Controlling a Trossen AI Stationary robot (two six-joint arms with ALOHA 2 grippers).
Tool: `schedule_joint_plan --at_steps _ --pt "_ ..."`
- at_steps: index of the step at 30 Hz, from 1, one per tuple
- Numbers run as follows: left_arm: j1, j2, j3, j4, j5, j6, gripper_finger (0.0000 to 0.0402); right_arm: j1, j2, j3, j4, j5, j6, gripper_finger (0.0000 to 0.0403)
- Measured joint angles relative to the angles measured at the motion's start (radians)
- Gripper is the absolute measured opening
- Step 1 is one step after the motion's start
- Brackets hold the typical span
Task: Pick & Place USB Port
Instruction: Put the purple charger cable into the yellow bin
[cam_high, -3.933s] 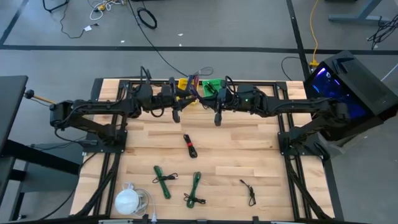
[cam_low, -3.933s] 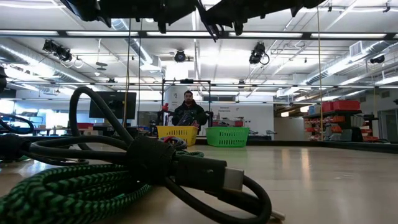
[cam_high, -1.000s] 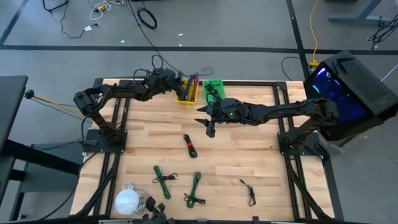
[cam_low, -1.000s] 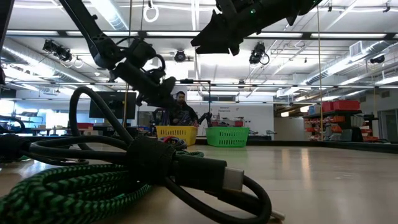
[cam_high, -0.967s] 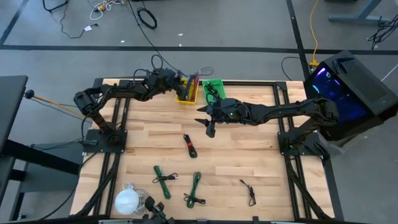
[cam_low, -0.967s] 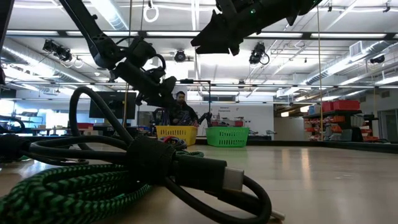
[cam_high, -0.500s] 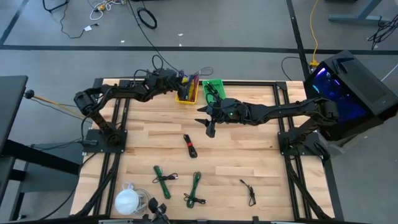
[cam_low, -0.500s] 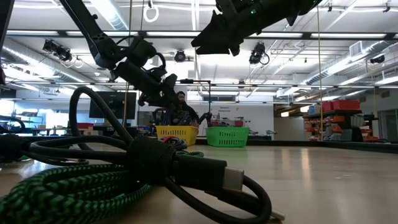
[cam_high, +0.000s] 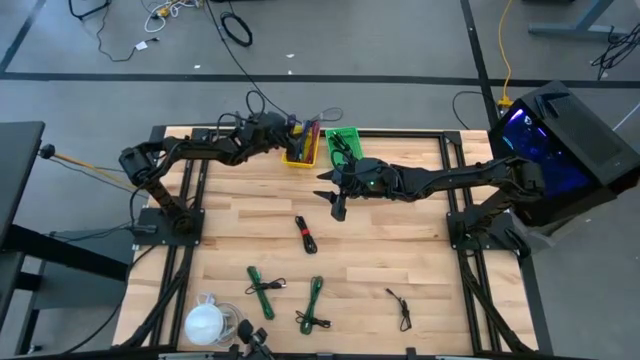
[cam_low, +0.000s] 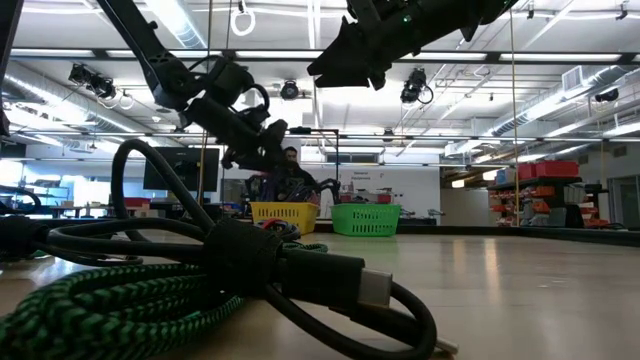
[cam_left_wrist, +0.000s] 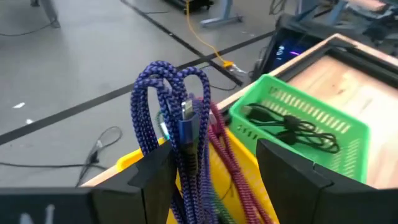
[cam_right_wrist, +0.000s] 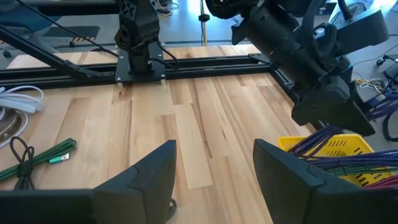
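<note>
Since a moment ago, the left gripper (cam_high: 291, 131) has crept closer over the yellow basket (cam_high: 300, 157) — fingers apart around a blue cable (cam_left_wrist: 177, 118). Right gripper (cam_high: 337, 209) waits mid-table — fingers apart, holding nothing.

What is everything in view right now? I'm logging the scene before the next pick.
table: one, light wood, under both arms
yellow basket: one, yellow, far edge, holding braided cables
blue cable: one, blue, looped up from the yellow basket
green basket: one, green, beside the yellow basket
red-black cable: one, table centre
green cables: two, green, near edge
black cable: one, thin, near edge, right side
white round object: one, near left corner
left hand: open, at the yellow basket
right hand: open, empty, over the table's middle
</note>
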Motion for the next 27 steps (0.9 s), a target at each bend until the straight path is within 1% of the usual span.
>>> schedule_joint_plan --at_steps 3,6,8,10,13,14,16,18,19,20,22,23,25,27 --pt "0.001 0.0 0.0 -0.007 0.024 -0.003 0.0229 0.0 0.0 0.0 0.0 0.0 -0.001 0.0215" --pt "0.001 0.0 0.0 -0.024 0.097 -0.003 0.0229 0.0 0.0 0.0 0.0 0.0 -0.003 0.0215" --pt "-0.008 0.0 0.0 -0.041 0.096 -0.01 0.0223 0.0 0.0 0.0 0.0 0.0 -0.003 0.0215" --pt "-0.016 0.0 0.0 -0.049 0.06 0.001 0.022 0.0 0.0 0.0 0.0 0.0 -0.003 0.0215" --pt "-0.026 0.0 0.0 -0.048 -0.051 0.014 0.0221 0.0 0.0 0.0 0.0 0.0 -0.003 0.0215" --pt "-0.027 0.0 0.0 -0.047 -0.067 0.015 0.0222 0.0 0.0 0.0 0.0 0.0 -0.003 0.0215" --pt "-0.027 0.0 0.0 -0.046 -0.065 0.035 0.022 0.0 0.0 0.0 0.0 0.0 -0.003 0.0215" --pt "-0.029 0.0 0.0 -0.052 -0.147 0.043 0.0212 0.0 0.0 0.0 0.0 0.0 -0.003 0.0215" --pt "-0.031 0.0 0.0 -0.059 -0.158 0.039 0.0207 0.0 0.0 0.0 0.0 0.0 -0.003 0.0215" --pt "-0.032 0.0 0.0 -0.064 -0.121 0.038 0.0203 0.0 0.0 0.0 0.0 0.0 -0.003 0.0215" --pt "-0.031 0.0 0.0 -0.063 0.007 0.048 0.0194 0.0 0.0 0.0 0.0 0.0 -0.004 0.0215" --pt "-0.036 0.0 0.0 -0.061 0.034 0.048 0.0191 0.0 0.0 0.0 0.002 0.0 -0.007 0.0215" --pt "-0.048 0.0 0.0 -0.067 0.032 0.068 0.0186 -0.001 0.0 0.0 0.008 0.004 -0.011 0.0215" --pt "-0.062 0.0 0.0 -0.076 -0.028 0.084 0.0184 -0.001 0.0 0.0 0.011 0.008 -0.011 0.0215"
